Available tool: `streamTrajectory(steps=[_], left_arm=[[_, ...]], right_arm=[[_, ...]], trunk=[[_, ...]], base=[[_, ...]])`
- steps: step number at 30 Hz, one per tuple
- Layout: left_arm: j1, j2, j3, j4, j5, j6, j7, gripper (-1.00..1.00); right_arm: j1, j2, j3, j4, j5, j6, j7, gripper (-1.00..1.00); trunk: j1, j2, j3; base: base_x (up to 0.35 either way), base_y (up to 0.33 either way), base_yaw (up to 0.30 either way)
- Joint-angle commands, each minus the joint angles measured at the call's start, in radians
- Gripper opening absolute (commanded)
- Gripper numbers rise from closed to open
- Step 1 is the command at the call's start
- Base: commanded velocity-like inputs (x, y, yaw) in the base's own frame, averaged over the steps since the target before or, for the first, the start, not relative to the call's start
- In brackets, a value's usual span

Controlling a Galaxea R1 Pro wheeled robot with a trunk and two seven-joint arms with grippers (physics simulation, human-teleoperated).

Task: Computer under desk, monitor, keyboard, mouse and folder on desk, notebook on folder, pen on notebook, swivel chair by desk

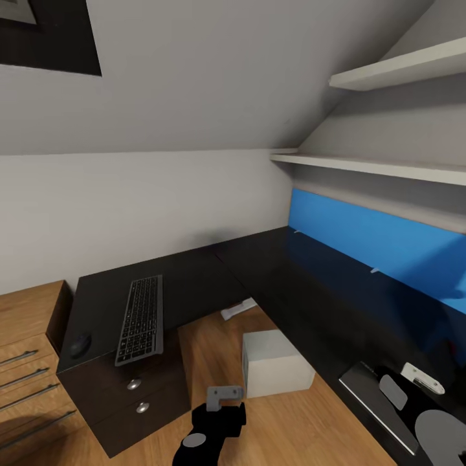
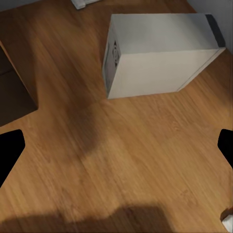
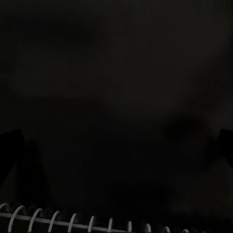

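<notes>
Black L-shaped counter (image 1: pixel 194 278) is running along the white wall and turning under the blue back panel (image 1: pixel 375 243). Keyboard (image 1: pixel 140 318) is lying flat on the left wing, with the mouse (image 1: pixel 80 344) just beside it near the counter's edge; the mouse is dark on dark and hard to make out. Drawers with round silver knobs (image 1: pixel 134 384) are sitting below the keyboard. Computer (image 1: pixel 275 362) is standing on the wood floor (image 1: pixel 213 349) in the counter's inner corner, its far side tucked partly under the counter edge; in the left wrist view the computer (image 2: pixel 155 53) is showing a small port panel on one face. A pale flat thing (image 1: pixel 238 308) is lying on the floor farther back, partly hidden, can't identify it. A light-wood cabinet (image 1: pixel 29 349) is cut off at the left edge.

Left claw (image 1: pixel 223 396) is hanging over bare floor near the computer, fingers spread wide and holding nothing; only the black fingertips (image 2: pixel 9 153) are poking in at the frame sides. Right arm is cut off at the lower right corner, over a dark notebook (image 1: pixel 378 404) on the counter. Right wrist view is nearly black; a spiral wire binding (image 3: pixel 73 221) is showing along one edge, probably the notebook's. Right fingertips (image 3: pixel 10 145) are barely visible and set wide apart, pinching nothing.
</notes>
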Motion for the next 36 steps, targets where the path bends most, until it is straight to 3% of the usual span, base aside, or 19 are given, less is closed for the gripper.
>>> streamTrajectory(steps=[1, 4, 36], left_arm=[[-0.002, 0.000, -0.002, -0.002, 0.004, 0.003, 0.007, 1.00], [-0.002, -0.001, -0.003, -0.002, 0.004, 0.003, 0.008, 1.00], [-0.002, 0.000, -0.004, 0.003, 0.006, 0.005, 0.008, 1.00]], right_arm=[[0.000, 0.000, -0.013, 0.026, -0.031, 0.003, 0.006, 1.00], [0.000, 0.000, -0.013, 0.026, -0.031, 0.003, 0.006, 1.00], [0.000, 0.005, -0.013, 0.026, -0.029, 0.003, 0.007, 1.00]], trunk=[[0.004, -0.008, -0.005], [0.016, -0.029, -0.014], [0.016, -0.029, -0.014]], base=[[0.000, 0.000, 0.000], [0.000, 0.000, 0.000], [-0.074, 0.049, 0.000]])
